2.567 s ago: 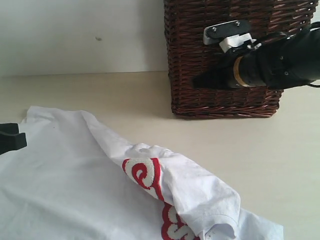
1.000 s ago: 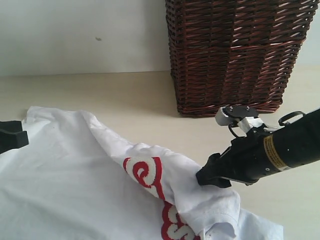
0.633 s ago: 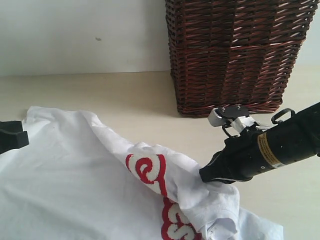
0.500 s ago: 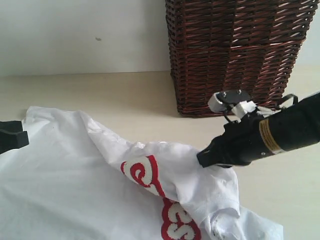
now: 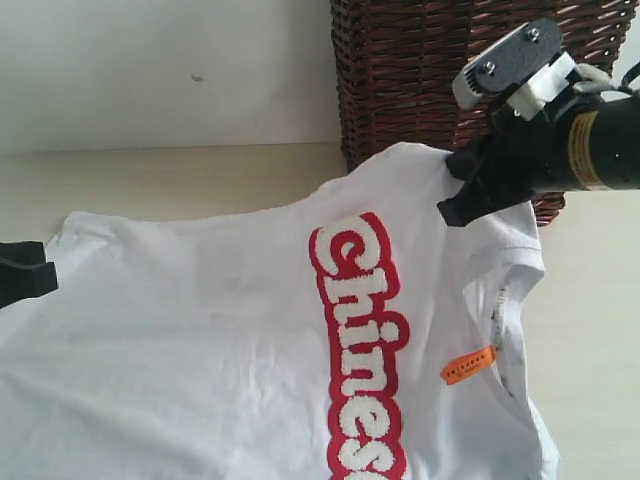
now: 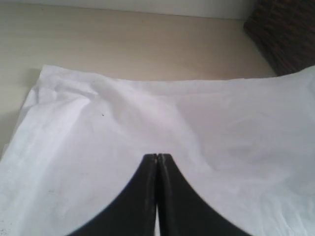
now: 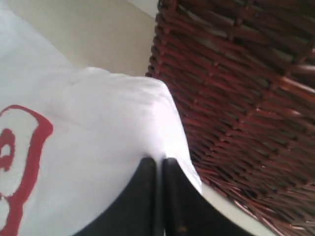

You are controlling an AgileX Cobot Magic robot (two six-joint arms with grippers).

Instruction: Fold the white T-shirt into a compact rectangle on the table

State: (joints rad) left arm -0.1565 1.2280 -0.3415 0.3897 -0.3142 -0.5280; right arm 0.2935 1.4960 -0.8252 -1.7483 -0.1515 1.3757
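Right arm: matte blk cyl. w/ yellow-gold label band, grey metal plate w/ 2 screws atop a white block; right gripper & left gripper both smooth plain blk, fingers curving in to slim tips.

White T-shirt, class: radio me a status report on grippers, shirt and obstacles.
Right gripper shut on white T-shirt, corner held up off table. Left gripper shut over the shirt. Wicker basket close behind right gripper.
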